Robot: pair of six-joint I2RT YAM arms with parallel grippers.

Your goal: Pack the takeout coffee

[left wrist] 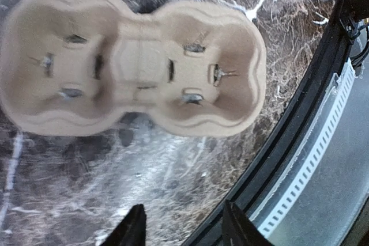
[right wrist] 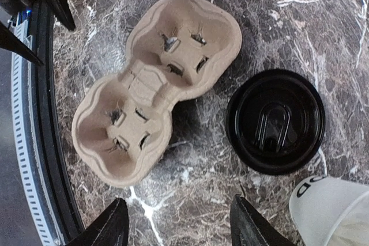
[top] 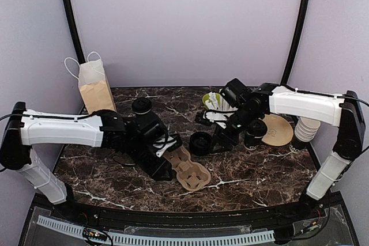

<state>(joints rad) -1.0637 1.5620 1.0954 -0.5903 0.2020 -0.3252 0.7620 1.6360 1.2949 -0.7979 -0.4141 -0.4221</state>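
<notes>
Right wrist showed your right gripper (right wrist: 177,216) spread and empty; takeout coffee (right wrist: 275,121), 3 o'clock of carrier (right wrist: 155,90), looked light and crushable, mid-wall was your grip.

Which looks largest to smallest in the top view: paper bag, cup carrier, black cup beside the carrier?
1. bag
2. carrier, partly hidden; close to the bag, so that order is unsure
3. cup, clearly smallest
</notes>
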